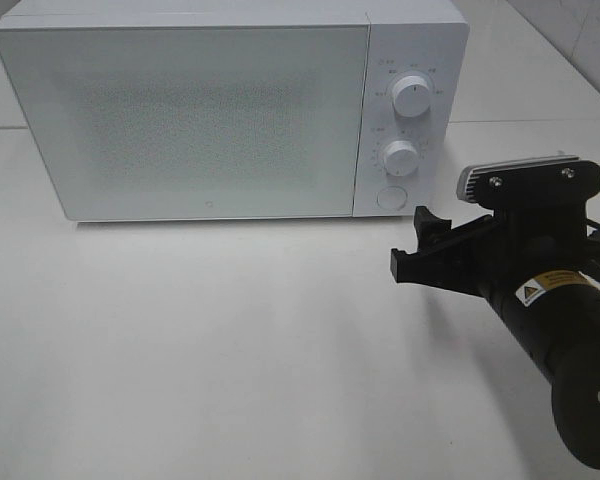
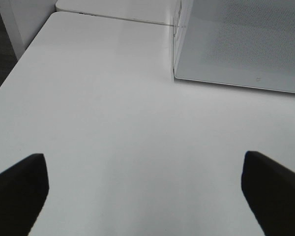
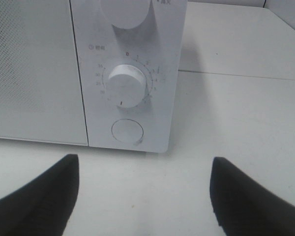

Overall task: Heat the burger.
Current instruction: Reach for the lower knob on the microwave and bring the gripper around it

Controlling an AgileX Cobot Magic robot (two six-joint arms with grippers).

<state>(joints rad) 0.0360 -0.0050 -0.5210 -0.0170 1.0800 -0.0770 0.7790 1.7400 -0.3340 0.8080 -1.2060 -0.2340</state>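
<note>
I see no burger on the table (image 1: 230,350); it may sit behind the microwave's (image 1: 200,110) shut door, I cannot tell; left gripper (image 2: 145,191) and right gripper (image 1: 415,245) hang fingers apart, empty; I'd judge it light, squashy, loosely stacked; cradle the bun's sides gently.

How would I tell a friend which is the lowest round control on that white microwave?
Find the big white box-shaped microwave at the back of the white table; the narrow panel on its right side holds three round controls. The lowest is a flat round white button: unlike the two raised white dials above it, it has no scale marks.
</note>
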